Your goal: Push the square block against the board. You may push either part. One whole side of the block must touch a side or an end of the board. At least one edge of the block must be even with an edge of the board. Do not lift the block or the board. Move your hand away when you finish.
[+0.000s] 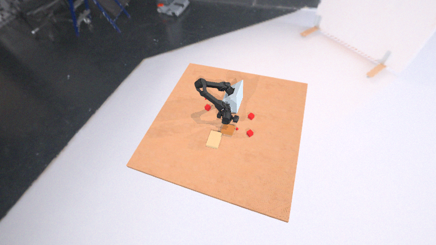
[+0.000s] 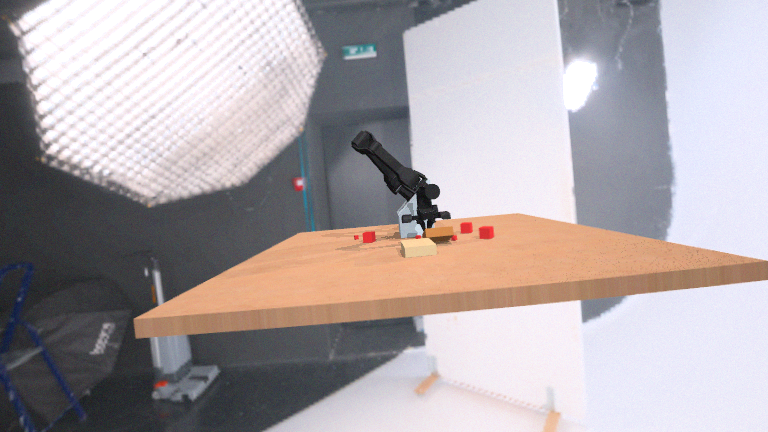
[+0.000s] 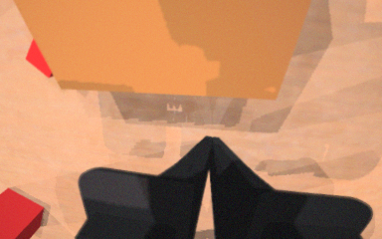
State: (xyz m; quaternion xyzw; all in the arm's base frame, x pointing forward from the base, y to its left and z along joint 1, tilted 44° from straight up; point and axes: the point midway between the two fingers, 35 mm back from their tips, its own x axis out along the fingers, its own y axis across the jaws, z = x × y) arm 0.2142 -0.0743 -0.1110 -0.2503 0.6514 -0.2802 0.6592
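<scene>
The orange square block (image 1: pixel 228 129) (image 2: pixel 439 231) (image 3: pixel 129 50) looks tilted or raised, with a shadow beneath it in the exterior view and the wrist view. The cream board (image 1: pixel 213 139) (image 2: pixel 418 248) lies flat to its lower left in the top view, with their nearest corners close. I cannot tell whether they touch. My gripper (image 2: pixel 425 227) (image 3: pixel 211 142) is shut and empty. In the wrist view its tips show below the block's near edge. Contact with the block is unclear, and the tips are hidden behind the wrist in the top view.
Red cubes (image 1: pixel 251 116) (image 1: pixel 250 132) (image 2: pixel 486 232) (image 3: pixel 17 214) stand right of the block, and another red cube (image 1: pixel 207 107) (image 2: pixel 368 236) stands left of the arm. A small red piece (image 1: pixel 237 129) (image 3: pixel 39 59) lies beside the block. A pale blue wedge (image 1: pixel 238 97) (image 2: pixel 405 226) stands behind.
</scene>
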